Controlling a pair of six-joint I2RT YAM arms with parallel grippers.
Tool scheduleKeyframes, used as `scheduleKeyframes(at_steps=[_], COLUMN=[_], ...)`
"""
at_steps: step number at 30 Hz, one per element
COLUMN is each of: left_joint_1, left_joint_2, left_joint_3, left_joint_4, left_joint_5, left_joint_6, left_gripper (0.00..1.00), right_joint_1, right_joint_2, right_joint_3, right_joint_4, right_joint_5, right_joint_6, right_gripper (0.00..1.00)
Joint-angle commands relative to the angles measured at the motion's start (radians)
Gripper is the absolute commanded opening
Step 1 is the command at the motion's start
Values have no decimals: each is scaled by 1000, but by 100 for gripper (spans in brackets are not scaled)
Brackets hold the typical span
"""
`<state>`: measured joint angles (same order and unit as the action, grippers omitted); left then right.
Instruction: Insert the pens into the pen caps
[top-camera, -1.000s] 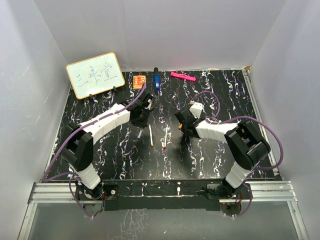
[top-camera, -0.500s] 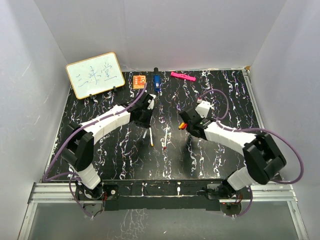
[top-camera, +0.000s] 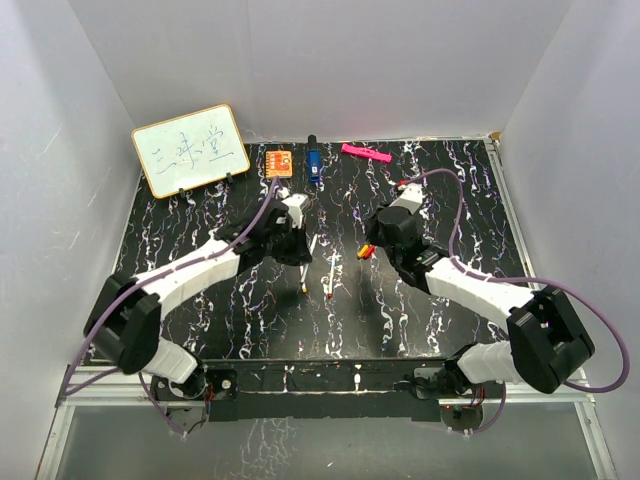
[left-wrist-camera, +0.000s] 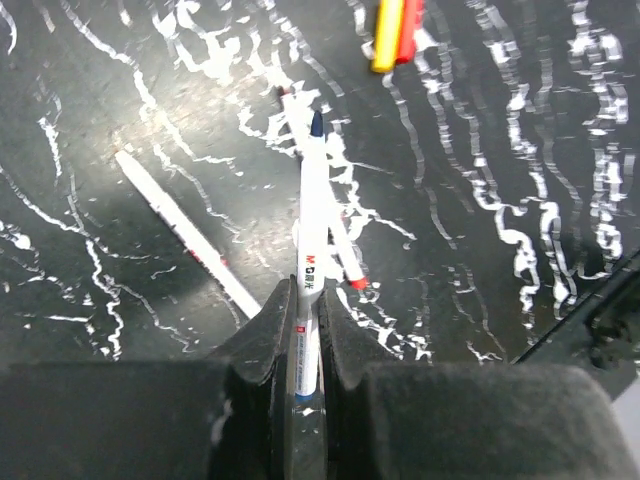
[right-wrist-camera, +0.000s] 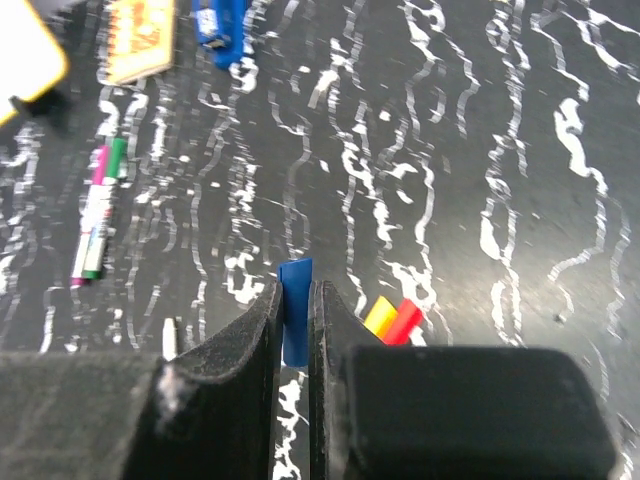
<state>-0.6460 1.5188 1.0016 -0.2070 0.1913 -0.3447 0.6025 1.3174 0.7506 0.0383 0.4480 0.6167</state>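
Observation:
My left gripper (left-wrist-camera: 308, 300) is shut on a white pen (left-wrist-camera: 312, 215) with a dark blue tip and holds it above the black marbled table; it shows in the top view (top-camera: 304, 243) near the middle. My right gripper (right-wrist-camera: 295, 325) is shut on a short blue pen cap (right-wrist-camera: 295, 300), and sits right of centre in the top view (top-camera: 376, 240). A yellow cap (right-wrist-camera: 380, 314) and a red cap (right-wrist-camera: 404, 321) lie together beside it. Two bare white pens (top-camera: 302, 274) (top-camera: 330, 276) lie on the table between the grippers. Two capped pens, purple and green (right-wrist-camera: 98, 215), lie side by side further left.
A small whiteboard (top-camera: 190, 150) stands at the back left. An orange square block (top-camera: 279, 162), a thick blue and black marker (top-camera: 314, 163) and a flat pink bar (top-camera: 366, 153) lie along the back edge. White walls enclose the table.
My left gripper has swung toward the table's middle carrying the blue-tipped pen. My right arm has stretched out and turned, its gripper still near the yellow and red caps.

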Motion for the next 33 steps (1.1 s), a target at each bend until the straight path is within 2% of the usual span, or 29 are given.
scheduleKeyframes(at_steps=[1, 8, 16, 25, 33], left_joint_1=[-13, -36, -69, -69, -71], left_joint_2=[-144, -212, -199, -209, -202], left_joint_3=[-112, -232, -247, -252, -242], left_joint_4=[289, 515, 584, 625, 631], left_joint_5=[105, 199, 190, 170, 187], left_joint_6=[-47, -92, -101, -133, -157], left_gripper=[0, 0, 0, 0, 0], right_joint_1=[-14, -14, -14, -13, -6], right_joint_2=[-14, -16, -38, -77, -77], right_joint_3=[-30, -81, -111, -178, -194], right_joint_4=[374, 649, 735, 824, 876], right_joint_5=[-171, -341, -492, -508, -446], right_joint_6=[-89, -107, -130, -120, -87], right_gripper=[0, 0, 0, 0, 0])
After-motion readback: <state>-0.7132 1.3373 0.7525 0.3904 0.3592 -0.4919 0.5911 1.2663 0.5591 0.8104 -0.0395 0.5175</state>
